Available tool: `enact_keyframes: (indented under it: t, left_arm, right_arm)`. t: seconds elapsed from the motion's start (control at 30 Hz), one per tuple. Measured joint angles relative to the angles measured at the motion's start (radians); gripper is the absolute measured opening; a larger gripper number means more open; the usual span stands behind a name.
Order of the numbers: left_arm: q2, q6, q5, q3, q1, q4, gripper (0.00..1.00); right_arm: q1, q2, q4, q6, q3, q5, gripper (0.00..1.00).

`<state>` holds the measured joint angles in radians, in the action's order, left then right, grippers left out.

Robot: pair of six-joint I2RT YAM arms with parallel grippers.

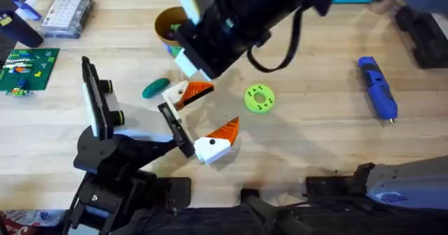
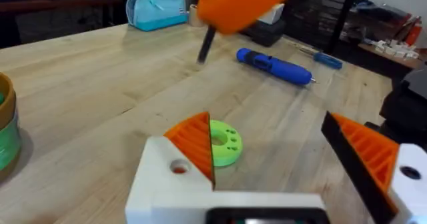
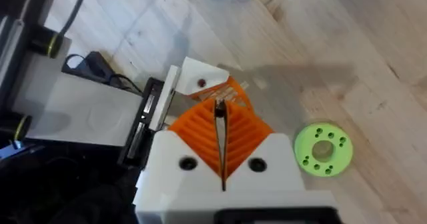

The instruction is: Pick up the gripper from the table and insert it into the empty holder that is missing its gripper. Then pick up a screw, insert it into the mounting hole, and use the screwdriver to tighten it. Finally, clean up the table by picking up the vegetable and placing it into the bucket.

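The gripper (image 1: 189, 92) lies at mid-desk (image 1: 315, 144) with its white base against the far end of the black holder (image 1: 175, 126) on the left arm, its orange tip pointing toward the green disc (image 1: 259, 98); whether it is fully seated in the holder cannot be told. A matching finger (image 1: 218, 140) sits at the holder's near end. Together these two form the left end effector (image 2: 267, 121), which stands wide apart with bare desk between the tips and nothing in its grasp. In the left wrist view the disc shows just behind the gripper's orange wedge. The right arm reaches across from the far right, large and dark under the overhead camera, and ends just above the gripper. The right end effector (image 3: 219, 107) has its orange ribbed pads (image 3: 243, 134) pressed together, pinching a thin dark piece (image 3: 219, 112) at the tips; what that piece is cannot be told. It hangs right over the gripper's white base, where a mounting hole shows. The teal vegetable (image 1: 155, 87) lies on the desk just left of the gripper, near the holder's far end. The bucket (image 1: 161, 22) stands farther back, partly hidden by the right arm. The blue screwdriver (image 1: 378, 88) lies well apart on the right side of the desk, its bit toward the near edge.
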<state>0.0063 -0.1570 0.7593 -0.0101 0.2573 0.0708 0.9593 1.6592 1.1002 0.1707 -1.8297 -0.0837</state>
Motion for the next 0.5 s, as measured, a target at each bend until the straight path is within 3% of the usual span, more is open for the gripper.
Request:
enact_keyframes:
  t: [0.5]
  left_arm:
    - [0.0, 0.0, 0.0, 0.0, 0.0, 0.0, 0.992]
  right_arm:
    - [-0.004, 0.004, -0.01, 0.0, 0.0, 0.0, 0.009]
